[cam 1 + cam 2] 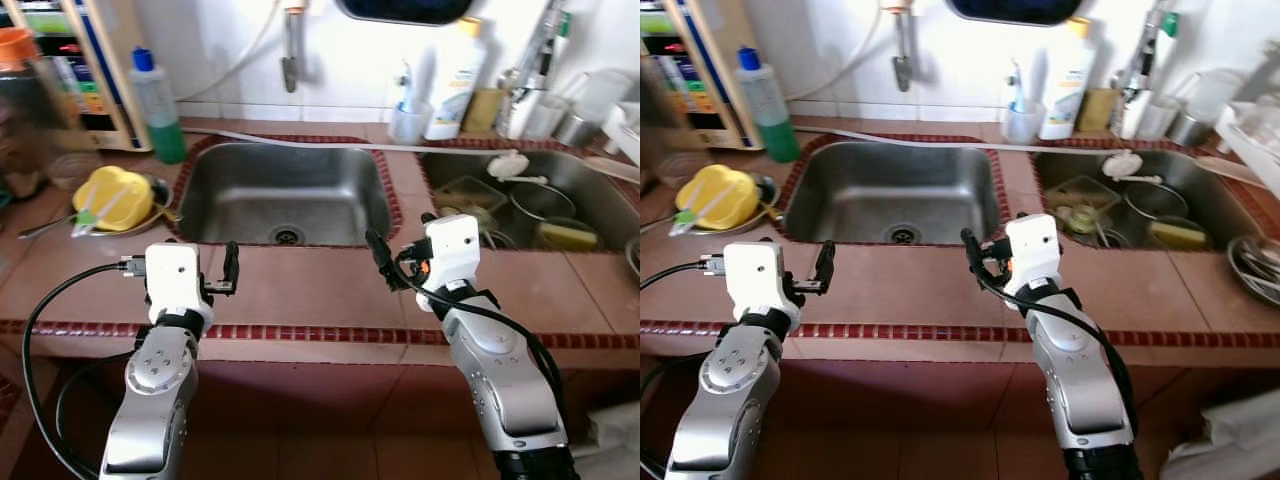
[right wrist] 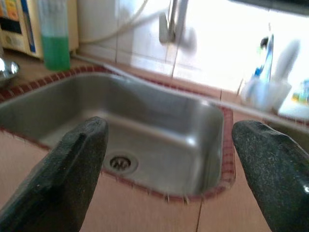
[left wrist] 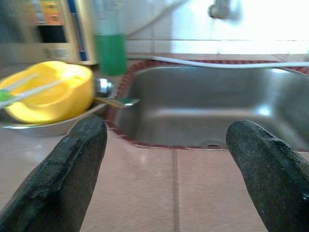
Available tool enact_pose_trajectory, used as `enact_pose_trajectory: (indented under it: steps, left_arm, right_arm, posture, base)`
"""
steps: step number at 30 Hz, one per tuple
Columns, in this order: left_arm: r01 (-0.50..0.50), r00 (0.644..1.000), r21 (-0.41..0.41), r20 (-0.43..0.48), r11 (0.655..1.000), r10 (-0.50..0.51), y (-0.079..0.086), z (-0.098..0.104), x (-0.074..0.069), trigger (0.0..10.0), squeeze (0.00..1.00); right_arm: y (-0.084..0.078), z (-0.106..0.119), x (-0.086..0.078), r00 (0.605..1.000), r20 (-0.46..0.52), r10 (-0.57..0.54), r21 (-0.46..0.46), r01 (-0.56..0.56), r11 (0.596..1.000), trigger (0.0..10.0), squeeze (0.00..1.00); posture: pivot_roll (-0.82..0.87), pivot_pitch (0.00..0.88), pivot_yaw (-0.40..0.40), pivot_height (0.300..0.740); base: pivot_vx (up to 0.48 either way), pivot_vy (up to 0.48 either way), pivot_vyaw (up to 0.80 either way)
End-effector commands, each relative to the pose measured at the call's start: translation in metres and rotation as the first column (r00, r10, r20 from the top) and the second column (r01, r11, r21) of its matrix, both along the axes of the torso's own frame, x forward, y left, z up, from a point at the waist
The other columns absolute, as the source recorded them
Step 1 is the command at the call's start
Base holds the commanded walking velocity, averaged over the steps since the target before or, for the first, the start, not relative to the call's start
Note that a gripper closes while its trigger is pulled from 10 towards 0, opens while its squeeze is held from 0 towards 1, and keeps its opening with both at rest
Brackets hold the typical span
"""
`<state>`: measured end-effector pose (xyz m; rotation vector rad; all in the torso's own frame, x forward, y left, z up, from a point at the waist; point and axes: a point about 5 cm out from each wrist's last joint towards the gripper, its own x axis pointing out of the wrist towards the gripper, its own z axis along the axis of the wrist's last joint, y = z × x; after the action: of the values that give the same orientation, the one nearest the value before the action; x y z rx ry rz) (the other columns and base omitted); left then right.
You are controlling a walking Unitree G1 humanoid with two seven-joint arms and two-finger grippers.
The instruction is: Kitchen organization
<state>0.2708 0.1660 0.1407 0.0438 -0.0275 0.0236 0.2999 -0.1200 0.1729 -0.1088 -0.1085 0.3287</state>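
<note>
Countertop of reddish-brown tile (image 1: pixel 300 290) with two stainless steel sinks: empty left basin (image 1: pixel 285 190), right basin (image 1: pixel 590 185) holding dishes. Yellow plastic lid (image 1: pixel 112 197) rests in a metal bowl (image 3: pixel 43 126) left of the sinks. Left gripper (image 1: pixel 230 270) and right gripper (image 1: pixel 378 258) hover over the counter's front, fingers spread, grasping nothing.

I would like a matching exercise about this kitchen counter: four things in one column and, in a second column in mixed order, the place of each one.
Things:
1. yellow object
2. green bottle
3. left sink
4. right sink

Places:
A. holds dirty dishes
B. lies in a metal bowl, left of the sinks
C. stands upright behind the bowl, near the wall
D. bare basin ahead of both open grippers

Pairs: 1-B, 2-C, 3-D, 4-A
</note>
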Motion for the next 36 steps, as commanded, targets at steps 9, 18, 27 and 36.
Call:
enact_pose_trajectory:
  steps: [9, 18, 27, 36]
  left_arm:
    - [0.023, 1.0, -0.003, 0.006, 1.0, -0.023, -0.0042, 0.001, -0.0022, 10.0, 0.0]
    - [0.036, 0.999, -0.006, 0.012, 0.999, -0.036, -0.0074, 0.0024, -0.0006, 10.0, 0.0]
    - [0.029, 1.0, -0.007, 0.006, 1.0, -0.029, -0.0078, 0.0014, -0.0009, 10.0, 0.0]
    - [0.018, 1.0, 0.001, 0.018, 1.0, -0.018, -0.0096, 0.0018, -0.0017, 10.0, 0.0]
  right_arm:
    - [-0.0061, 0.0068, 0.0062, 0.999, 0.029, -0.032, -0.015, 0.032, 0.999, 10.0, 0.0]
    - [-0.0064, 0.0081, 0.007, 0.999, 0.038, -0.039, -0.015, 0.039, 0.999, 10.0, 0.0]
    - [-0.0054, 0.007, 0.0073, 0.999, 0.036, -0.036, -0.014, 0.037, 0.999, 10.0, 0.0]
    - [-0.006, 0.0067, 0.0078, 0.999, 0.035, -0.04, -0.014, 0.04, 0.999, 10.0, 0.0]
  posture:
    - [0.05, 0.0, -0.019, 0.74]
    - [0.05, 0.0, -0.016, 0.74]
    - [0.05, 0.0, -0.016, 0.74]
    - [0.05, 0.0, -0.014, 0.74]
  base:
    - [0.059, 0.0, 0.0]
    - [0.325, 0.0, 0.0]
    - [0.339, 0.0, 0.0]
    - [0.0, 0.0, 0.0]
